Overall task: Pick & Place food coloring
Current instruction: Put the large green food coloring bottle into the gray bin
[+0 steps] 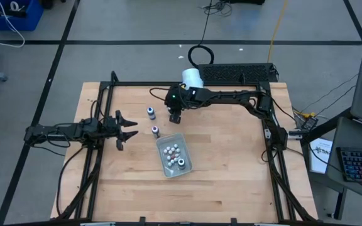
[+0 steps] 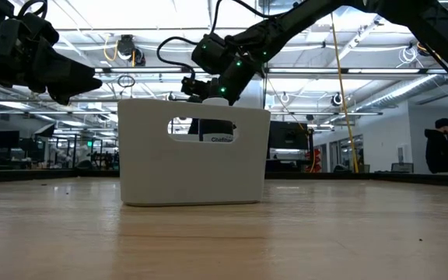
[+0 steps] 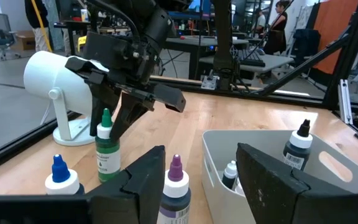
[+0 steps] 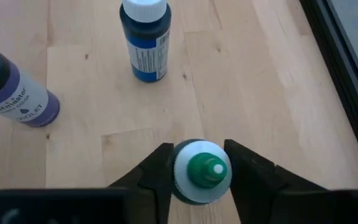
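**Operator:** Green cap first. Where is the green food coloring bottle (image 4: pixel 202 171)?

**Inspector:** Between the two fingers of the right gripper (image 4: pixel 199 169), which pinch it at the shoulder just below the cap. The left wrist view shows the same bottle (image 3: pixel 106 149) upright, long axis vertical, nozzle tip pointing up, base at or just above the wooden table (image 1: pixel 231 176); contact cannot be confirmed.

**Operator:** Legible text?

**Inspector:** The purple bottle (image 4: pixel 14 87) carries a label reading "VIOLET". The blue bottle (image 4: pixel 145 40) has a printed label, too small to read. In the low view, partial lettering shows through the handle slot of the white bin (image 2: pixel 193 155); it cannot be read in full.

**Operator:** Positions relative to the right gripper?

**Inspector:** The blue bottle stands near the gripper, the purple one a little farther off to one side; both are upright. The bin (image 1: pixel 184 169) lies beyond the purple bottle and holds small white-capped bottles (image 1: pixel 170 150) and one dark-capped bottle (image 3: pixel 299 146), upright, tip up.

**Operator:** View differences?

**Inspector:** The left wrist and high views show the dark-capped bottle's black nozzle. The low view hides all table bottles behind the bin wall.

**Operator:** Left gripper (image 1: pixel 128 129)?

**Inspector:** Fingers spread, holding nothing, near the purple bottle and clear of it. A white cylinder (image 1: pixel 192 78) stands just behind the right gripper.
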Available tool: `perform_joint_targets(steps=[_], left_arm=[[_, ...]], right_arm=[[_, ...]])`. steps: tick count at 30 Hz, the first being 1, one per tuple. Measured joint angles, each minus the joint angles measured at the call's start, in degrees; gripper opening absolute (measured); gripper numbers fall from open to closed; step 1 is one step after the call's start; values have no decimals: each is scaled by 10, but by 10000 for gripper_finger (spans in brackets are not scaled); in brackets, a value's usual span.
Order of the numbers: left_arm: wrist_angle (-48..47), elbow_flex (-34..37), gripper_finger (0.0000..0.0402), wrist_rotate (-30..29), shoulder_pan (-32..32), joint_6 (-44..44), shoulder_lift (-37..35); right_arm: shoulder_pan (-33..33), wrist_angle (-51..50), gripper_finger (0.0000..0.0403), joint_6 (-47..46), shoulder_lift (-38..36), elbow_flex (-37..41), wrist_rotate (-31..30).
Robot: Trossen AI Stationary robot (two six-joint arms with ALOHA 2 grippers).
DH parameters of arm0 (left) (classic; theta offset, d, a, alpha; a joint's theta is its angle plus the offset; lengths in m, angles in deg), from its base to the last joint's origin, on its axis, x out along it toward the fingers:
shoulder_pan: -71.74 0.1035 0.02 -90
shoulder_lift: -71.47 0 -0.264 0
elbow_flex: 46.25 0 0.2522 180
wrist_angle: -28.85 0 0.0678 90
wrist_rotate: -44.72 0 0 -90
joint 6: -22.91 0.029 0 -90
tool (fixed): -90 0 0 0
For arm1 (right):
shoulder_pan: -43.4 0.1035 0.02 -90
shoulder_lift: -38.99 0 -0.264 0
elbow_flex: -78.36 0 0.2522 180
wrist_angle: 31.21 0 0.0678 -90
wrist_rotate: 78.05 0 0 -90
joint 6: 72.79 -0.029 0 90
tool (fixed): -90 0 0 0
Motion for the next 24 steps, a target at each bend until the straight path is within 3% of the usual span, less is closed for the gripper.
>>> perform_joint_targets(steps=[7,13,19,24], left_arm=[[0,0,209,0,0,0,0],[0,0,200,0,0,0,0],[-1,0,191,0,0,0,0],[0,0,198,0,0,0,0]], right_arm=[[29,-25,107,28,-20,1,-3],[85,-72,107,27,-107,0,-4],[167,-173,107,-44,-204,0,-19],[239,-218,107,-105,-241,-1,-30]])
